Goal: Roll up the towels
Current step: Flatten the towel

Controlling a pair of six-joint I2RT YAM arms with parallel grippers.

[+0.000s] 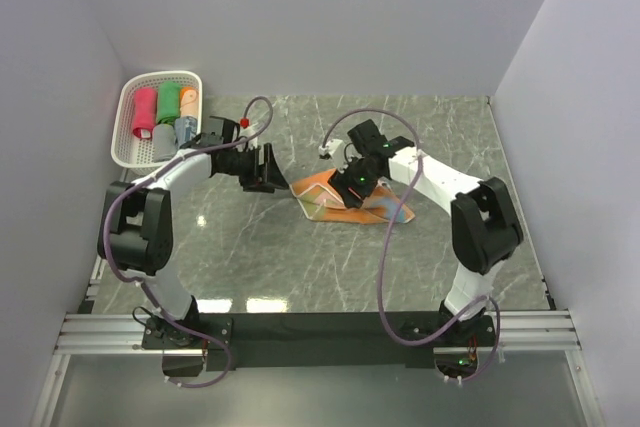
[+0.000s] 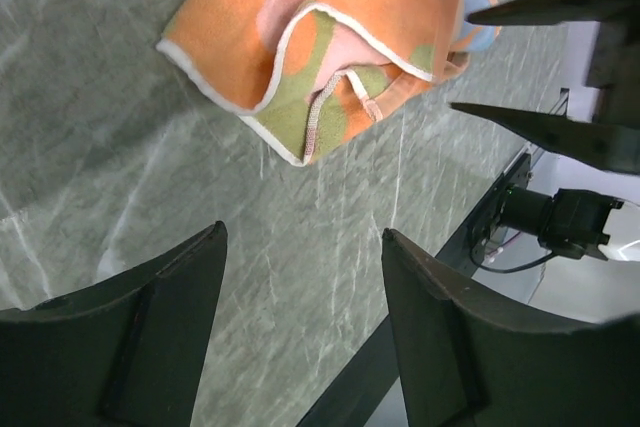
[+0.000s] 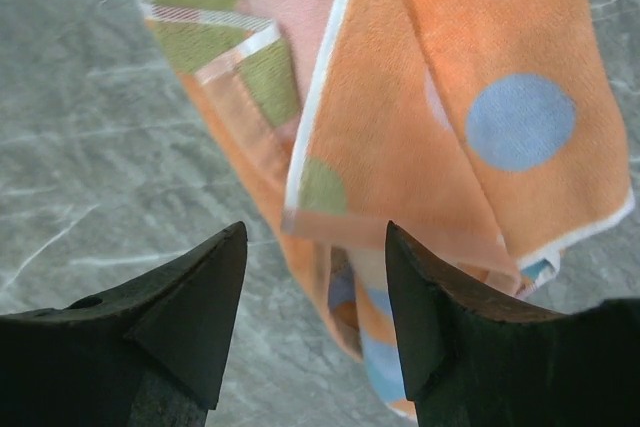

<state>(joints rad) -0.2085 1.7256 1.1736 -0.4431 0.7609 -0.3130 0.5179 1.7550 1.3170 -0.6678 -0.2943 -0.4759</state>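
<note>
1. Container: white perforated basket (image 1: 124, 132) at the far-left corner of the table (image 1: 440, 147). It holds rolled towels side by side: pink-red roll (image 1: 145, 112), green roll (image 1: 168, 104), orange roll (image 1: 189, 101), and grey-blue roll (image 1: 186, 130) nearer the arms. Anything further in it is too small to tell.

2. Loose item: 1 orange towel (image 1: 350, 203) (image 2: 330, 27) (image 3: 450, 97) lies mid-table, well apart from the basket. It is crumpled and partly folded, with white edging and blue, green and pink spots.

3. Left gripper (image 1: 268, 169) (image 2: 302, 237): jaws well apart and holding nothing, just beside the towel's left corner, with bare table between.

4. Right gripper (image 1: 355, 183) (image 3: 315, 232): jaws apart directly over the towel, with no cloth pinched. Whether it touches the cloth cannot be told. The right arm covers part of the towel from above.
</note>
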